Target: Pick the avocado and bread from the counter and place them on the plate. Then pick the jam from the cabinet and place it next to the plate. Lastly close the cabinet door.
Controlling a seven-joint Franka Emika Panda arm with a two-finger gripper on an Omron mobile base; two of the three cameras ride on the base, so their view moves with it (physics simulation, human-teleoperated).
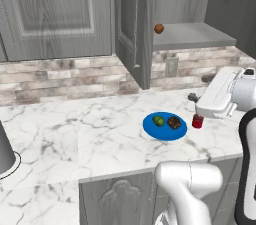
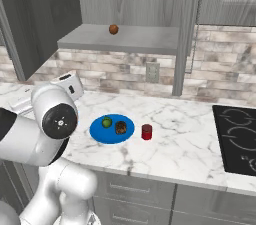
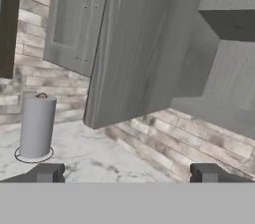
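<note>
The blue plate (image 1: 156,130) (image 2: 102,134) lies on the white marble counter (image 1: 75,129). On it sit the green avocado (image 1: 158,120) (image 2: 106,122) and the dark brown bread (image 1: 174,122) (image 2: 120,128). The red jam (image 1: 198,121) (image 2: 146,132) stands on the counter just right of the plate. The cabinet (image 1: 190,34) is open, its cabinet door (image 1: 134,24) (image 3: 134,44) swung outward. My gripper (image 1: 199,88) (image 3: 127,175) hangs open and empty above the jam, right of the door and facing its inner side.
An orange-brown ball (image 1: 159,28) (image 2: 113,29) rests on the cabinet shelf. A grey cylinder (image 3: 36,125) (image 1: 5,149) stands on the counter far left. A black stove top (image 2: 237,139) lies at the right. A wall outlet (image 1: 171,66) sits under the shelf.
</note>
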